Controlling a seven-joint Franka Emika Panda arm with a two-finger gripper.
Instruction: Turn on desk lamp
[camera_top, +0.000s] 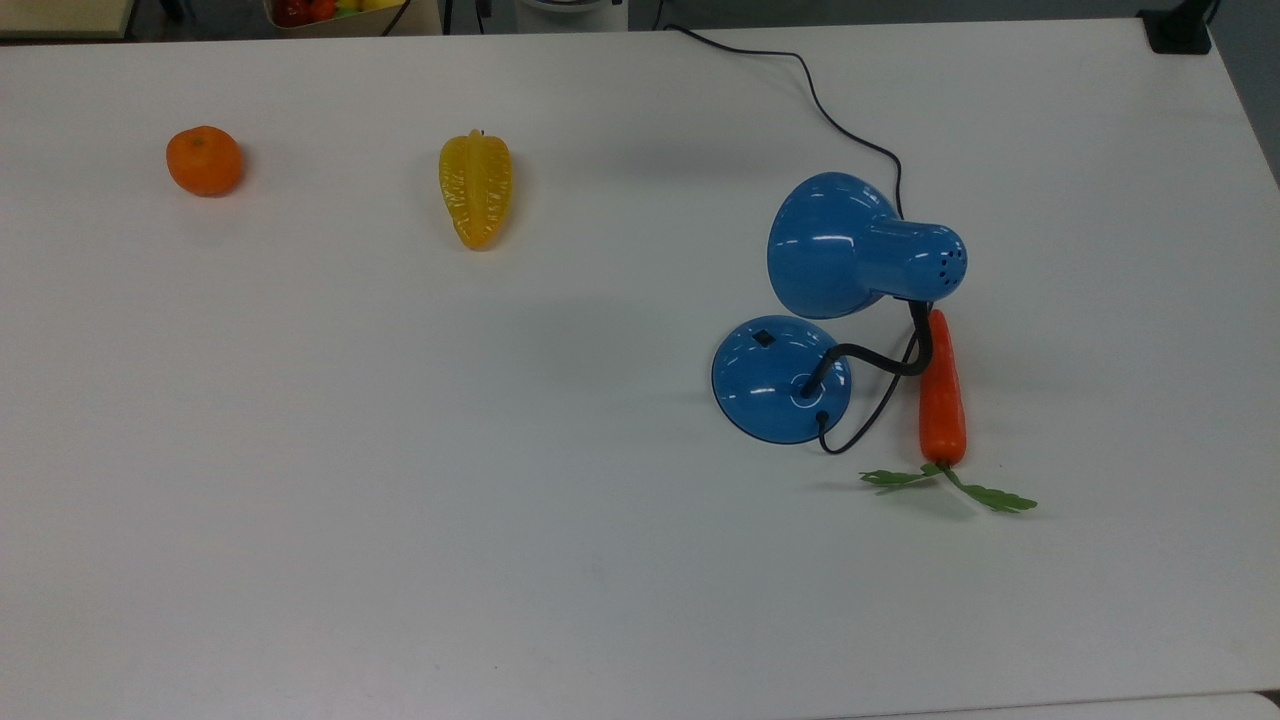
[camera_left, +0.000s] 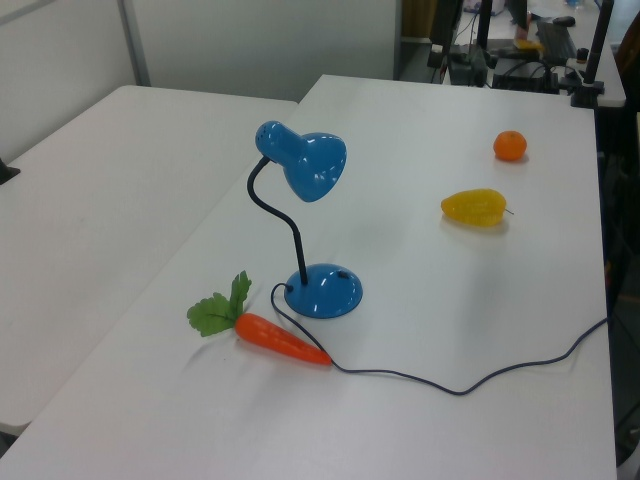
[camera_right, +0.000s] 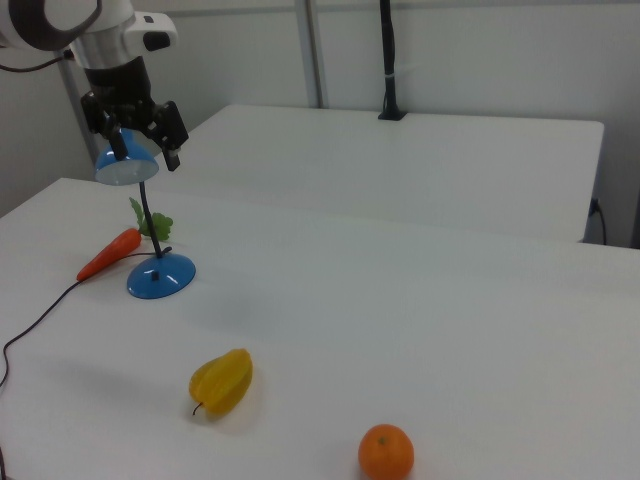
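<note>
The desk lamp stands right of the middle in the top view, with its glossy blue shade (camera_top: 835, 245) held on a black bendable neck over the round blue base (camera_top: 780, 380). A small black switch (camera_top: 763, 338) sits on the base's far side. In the left view the lamp (camera_left: 315, 165) stands mid-table. In the right view its base (camera_right: 160, 277) is at the left. There my gripper (camera_right: 146, 155) hangs open at the upper left, high above the table, overlapping the shade (camera_right: 125, 170) in the picture, with nothing held.
A toy carrot (camera_top: 942, 395) lies right beside the lamp base, under the neck. A yellow starfruit (camera_top: 476, 188) and an orange (camera_top: 204, 160) lie farther toward the top view's left. The black cord (camera_top: 830, 110) runs from the base off the far edge.
</note>
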